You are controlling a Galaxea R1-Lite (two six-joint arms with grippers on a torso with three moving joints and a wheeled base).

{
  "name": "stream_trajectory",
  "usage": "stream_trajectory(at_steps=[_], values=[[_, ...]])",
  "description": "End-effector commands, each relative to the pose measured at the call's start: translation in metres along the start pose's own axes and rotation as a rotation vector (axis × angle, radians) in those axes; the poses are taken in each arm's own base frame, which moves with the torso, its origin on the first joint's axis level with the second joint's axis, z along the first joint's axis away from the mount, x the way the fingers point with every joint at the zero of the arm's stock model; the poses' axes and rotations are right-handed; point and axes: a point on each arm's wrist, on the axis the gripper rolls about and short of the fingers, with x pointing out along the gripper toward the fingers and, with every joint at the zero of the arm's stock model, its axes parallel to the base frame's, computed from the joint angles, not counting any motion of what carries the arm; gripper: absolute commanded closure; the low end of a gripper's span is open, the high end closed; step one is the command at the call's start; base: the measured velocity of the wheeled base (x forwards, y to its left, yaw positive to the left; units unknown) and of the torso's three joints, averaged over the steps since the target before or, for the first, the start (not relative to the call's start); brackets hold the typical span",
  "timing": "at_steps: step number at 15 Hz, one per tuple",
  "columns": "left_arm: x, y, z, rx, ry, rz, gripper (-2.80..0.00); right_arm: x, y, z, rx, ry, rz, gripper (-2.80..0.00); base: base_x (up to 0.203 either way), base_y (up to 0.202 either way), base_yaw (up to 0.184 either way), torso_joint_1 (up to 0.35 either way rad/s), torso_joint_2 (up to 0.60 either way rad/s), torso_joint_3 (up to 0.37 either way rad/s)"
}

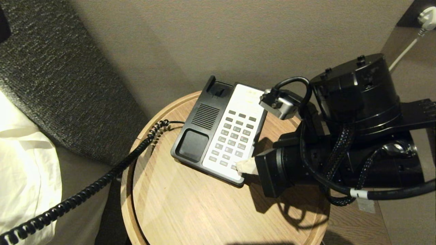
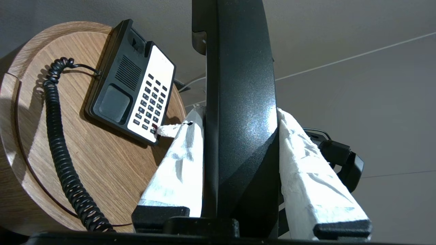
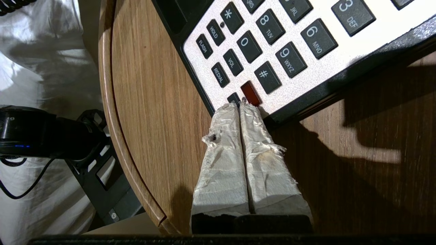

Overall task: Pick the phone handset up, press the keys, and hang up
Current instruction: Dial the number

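The glossy black phone handset [image 2: 238,85] stands upright between the white-wrapped fingers of my left gripper [image 2: 238,114], which is shut on its middle, off to the side of the table. Its coiled cord [image 1: 85,190] trails from the phone base [image 1: 201,119] off the table's left edge. The base's cradle is empty. My right gripper [image 3: 240,105] is shut, and its tips rest on the bottom row of the keys [image 3: 265,51], between a small black key and the red key [image 3: 251,93]. In the head view the right gripper [image 1: 246,166] sits at the keypad's near corner; the left gripper is outside that view.
The phone sits on a round wooden bedside table [image 1: 190,211] with a raised rim. White bed linen [image 1: 24,163] and a dark fabric headboard [image 1: 51,68] lie to the left. The wall is close behind, with a white plug [image 1: 425,15] at the upper right.
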Motion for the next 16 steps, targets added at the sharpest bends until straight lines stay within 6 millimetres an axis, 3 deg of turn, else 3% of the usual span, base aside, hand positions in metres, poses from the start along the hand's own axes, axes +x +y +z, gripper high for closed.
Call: stream_trajectory(at_steps=[1,11,16], values=[[-0.001,0.0,0.0,-0.005,0.0,0.0,0.0,0.004,0.0,-0.001,0.001,0.01,-0.003,0.0,0.0,0.0,0.0,0.0,0.0,0.0],[-0.003,0.0,0.0,-0.005,-0.004,-0.004,0.0,0.014,-0.002,-0.003,0.001,0.018,-0.017,0.0,0.0,0.0,0.0,0.0,0.0,0.0],[0.002,0.005,-0.005,-0.003,0.023,0.021,0.0,-0.002,0.0,0.003,0.006,-0.021,-0.003,0.0,0.0,0.0,0.0,0.0,0.0,0.0]])
